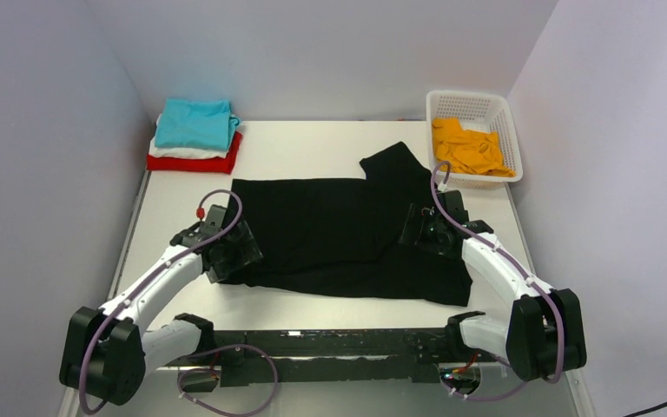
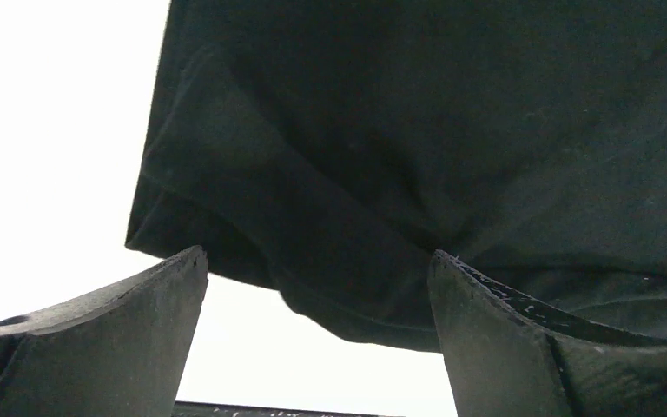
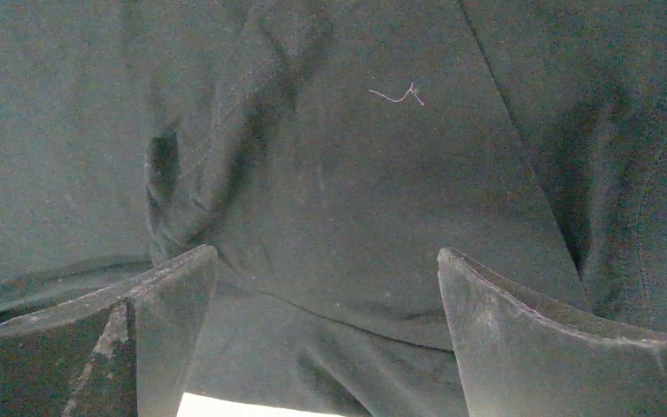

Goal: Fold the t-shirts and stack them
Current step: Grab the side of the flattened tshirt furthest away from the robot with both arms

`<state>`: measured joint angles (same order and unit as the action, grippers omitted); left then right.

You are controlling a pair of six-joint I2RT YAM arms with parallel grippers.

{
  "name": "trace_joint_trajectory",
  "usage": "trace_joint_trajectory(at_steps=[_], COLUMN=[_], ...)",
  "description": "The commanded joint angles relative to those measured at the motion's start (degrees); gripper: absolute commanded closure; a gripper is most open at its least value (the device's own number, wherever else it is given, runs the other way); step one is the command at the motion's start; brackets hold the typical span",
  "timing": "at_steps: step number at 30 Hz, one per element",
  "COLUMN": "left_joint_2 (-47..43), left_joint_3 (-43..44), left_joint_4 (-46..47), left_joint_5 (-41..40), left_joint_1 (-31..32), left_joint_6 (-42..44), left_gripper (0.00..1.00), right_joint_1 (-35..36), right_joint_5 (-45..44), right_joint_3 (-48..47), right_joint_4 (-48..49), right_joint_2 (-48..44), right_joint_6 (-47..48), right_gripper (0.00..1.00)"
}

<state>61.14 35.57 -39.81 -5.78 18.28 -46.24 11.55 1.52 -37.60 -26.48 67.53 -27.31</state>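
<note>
I see the large black cloth t-shirt point(image 1: 339, 230) spread flat across the middle of the white counter point(image 1: 313, 143), with one sleeve poking out at its far right corner. My left claw point(image 2: 317, 254) sits low at the shirt's near left corner, jaws spread wide and gripping nothing; a rumpled edge of the black cloth lies between its fingers point(image 2: 139, 321). My right claw point(image 3: 326, 252) hangs over the shirt's right side, also wide open, with folds of black cloth under it. Beyond the shirt's far left corner lies a folded stack: a teal t-shirt point(image 1: 195, 122) on a white one point(image 1: 182, 152) on a red one point(image 1: 193, 163). Just past the shirt's right sleeve stands a white plastic lattice basket point(image 1: 473, 100) holding a crumpled orange t-shirt point(image 1: 469, 149).
</note>
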Motion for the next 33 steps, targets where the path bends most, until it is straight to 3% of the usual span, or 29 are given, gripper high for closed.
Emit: trace_joint_trajectory(at_steps=[1, 10, 16, 20, 23, 29, 33], left_joint_2=[2.74, 14.63, 28.28, 31.46, 27.38, 9.02, -1.29], left_joint_3=[0.95, 10.81, 19.95, 23.61, 22.55, 14.64, 3.65], left_joint_4=[8.87, 15.65, 15.74, 13.50, 10.65, 0.24, -2.22], left_joint_5=[3.23, -1.44, 0.36, 0.11, -5.00, -17.00, -11.10], left_joint_1=[-0.19, -0.85, -2.28, -2.30, -2.29, -2.88, -10.39], left_joint_6=[-1.28, 0.18, 2.04, 2.94, 2.76, -3.51, -5.38], left_gripper=[0.01, 0.01, 0.01, 0.01, 0.01, 0.01, 0.01], right_joint_1=[-0.13, -0.12, -0.18, -0.12, -0.11, -0.17, -0.13], right_joint_5=[-0.91, -2.17, -3.66, -3.82, -4.69, -5.57, -5.21], right_joint_3=[-0.22, 0.56, 0.37, 0.03, -0.32, -0.27, 0.65], right_joint_4=[1.35, 1.48, 1.61, 1.17, 0.56, -0.13, -0.30], right_joint_2=[-0.26, -0.56, -0.44, -0.29, -1.28, -3.46, -2.85], right_joint_6=[1.47, 1.03, 0.90, 1.04, 1.29, 1.48, 1.39], right_gripper=[0.00, 0.00, 0.00, 0.00, 0.00, 0.00, 0.00])
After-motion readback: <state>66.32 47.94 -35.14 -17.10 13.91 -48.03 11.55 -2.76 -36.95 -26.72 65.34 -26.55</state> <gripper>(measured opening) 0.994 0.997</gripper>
